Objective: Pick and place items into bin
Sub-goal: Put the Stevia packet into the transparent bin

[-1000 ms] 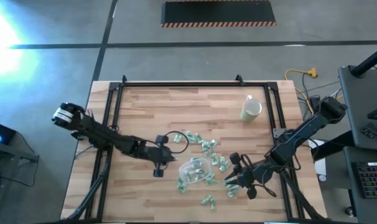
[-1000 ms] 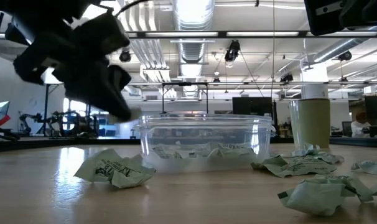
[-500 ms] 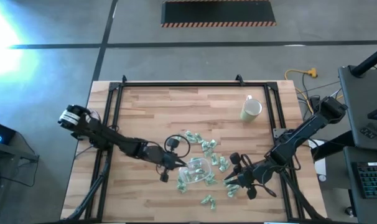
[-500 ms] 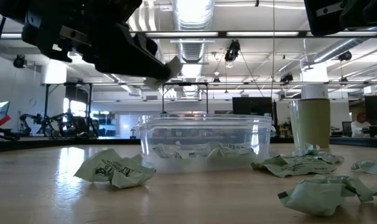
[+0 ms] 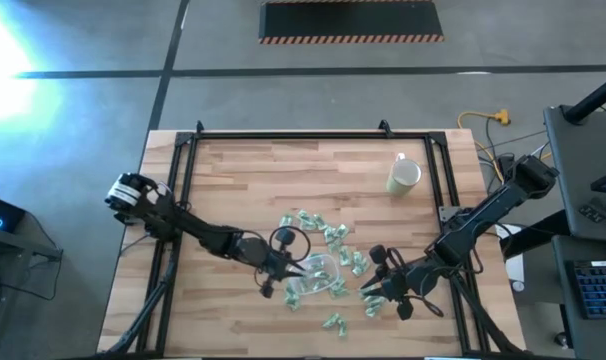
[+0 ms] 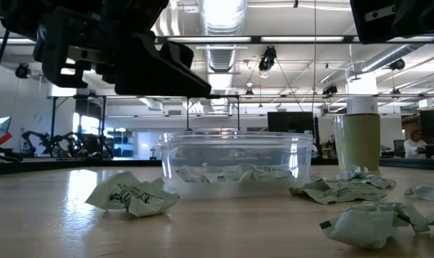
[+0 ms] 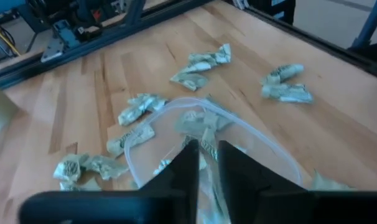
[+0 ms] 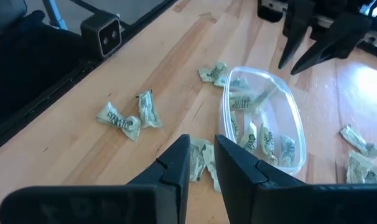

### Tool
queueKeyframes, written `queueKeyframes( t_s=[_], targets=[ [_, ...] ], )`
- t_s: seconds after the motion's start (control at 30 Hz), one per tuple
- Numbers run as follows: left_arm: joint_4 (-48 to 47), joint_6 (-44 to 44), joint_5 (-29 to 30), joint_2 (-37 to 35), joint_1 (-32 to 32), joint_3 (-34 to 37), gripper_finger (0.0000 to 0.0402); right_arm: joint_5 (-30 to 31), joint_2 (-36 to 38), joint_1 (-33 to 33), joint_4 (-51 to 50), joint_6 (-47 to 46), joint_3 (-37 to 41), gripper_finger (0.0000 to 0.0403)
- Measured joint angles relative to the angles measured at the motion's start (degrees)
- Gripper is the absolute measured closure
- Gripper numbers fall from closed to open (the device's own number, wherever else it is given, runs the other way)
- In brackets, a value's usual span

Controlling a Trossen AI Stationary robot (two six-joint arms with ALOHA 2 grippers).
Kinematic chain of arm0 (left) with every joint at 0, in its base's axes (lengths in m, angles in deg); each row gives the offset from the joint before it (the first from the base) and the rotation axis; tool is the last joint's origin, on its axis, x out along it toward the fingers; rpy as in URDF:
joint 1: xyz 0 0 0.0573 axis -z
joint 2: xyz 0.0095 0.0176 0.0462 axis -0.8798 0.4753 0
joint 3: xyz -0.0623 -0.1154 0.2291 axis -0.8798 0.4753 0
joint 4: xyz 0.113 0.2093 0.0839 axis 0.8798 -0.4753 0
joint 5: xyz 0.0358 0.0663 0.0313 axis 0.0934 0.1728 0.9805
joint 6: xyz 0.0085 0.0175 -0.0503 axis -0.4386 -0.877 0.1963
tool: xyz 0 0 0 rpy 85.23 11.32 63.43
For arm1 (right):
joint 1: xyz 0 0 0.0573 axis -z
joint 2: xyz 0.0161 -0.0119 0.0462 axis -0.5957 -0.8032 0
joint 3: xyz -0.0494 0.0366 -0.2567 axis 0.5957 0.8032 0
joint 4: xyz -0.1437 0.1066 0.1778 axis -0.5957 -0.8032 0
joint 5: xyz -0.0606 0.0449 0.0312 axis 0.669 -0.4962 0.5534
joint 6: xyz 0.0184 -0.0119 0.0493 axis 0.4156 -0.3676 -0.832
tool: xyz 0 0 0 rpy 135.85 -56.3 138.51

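The bin [image 5: 321, 266] is a clear oval tub near the table's front middle, with several pale-green wrapped items [image 8: 257, 134] lying in it. More items [image 5: 328, 235] are scattered on the wood around it, and one [image 6: 131, 195] lies in front of it. My left gripper [image 5: 295, 268] hovers over the bin's left rim [image 7: 263, 146]. Its fingers are a narrow gap apart [image 7: 204, 149] and slant toward the bin, with nothing at their tips [image 6: 203, 89]. My right gripper [image 5: 366, 292] waits to the right of the bin, open [image 8: 203, 146], above loose items.
A cream mug [image 5: 404, 176] stands at the far right of the table. Loose items [image 5: 333, 322] lie near the front edge and at the right [image 6: 367, 218]. A black frame [image 5: 283, 137] runs along the table's far edge and its sides. Bare wood lies at the far left.
My left gripper has moved toward the table's right edge until it stands over the bin, and has tipped up from pointing steeply down to a shallow slant. The pale piece seen at its fingertips half a second ago no longer shows there.
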Motion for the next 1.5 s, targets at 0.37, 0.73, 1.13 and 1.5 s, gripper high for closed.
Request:
queueKeyframes(
  t_s=[0.37, 0.73, 1.13, 1.5],
  targets=[
    [-0.31, -0.02, 0.26, -0.18, 0.02, -0.7, 0.0242, 0.02, 0.0, 0.02, -0.46, -1.32, 0.27, 0.0339],
    [2.0, -0.03, 0.27, 6.86, 0.02, -8.21, 0.0235, 0.37, -0.02, 0.04, -0.34, -1.32, 0.44, 0.0339],
    [-13.4, 0.17, 0.88, 5.57, 0.07, -16.37, 0.0235, 0.42, -0.02, 0.0, -0.46, -8.42, 2.57, 0.0339],
    [-30.78, 3.18, 3.55, -10.16, 0.33, -12.31, 0.0235, 1.57, -0.04, 0.27, -0.59, -16.32, 8.39, 0.0339]
  ],
)
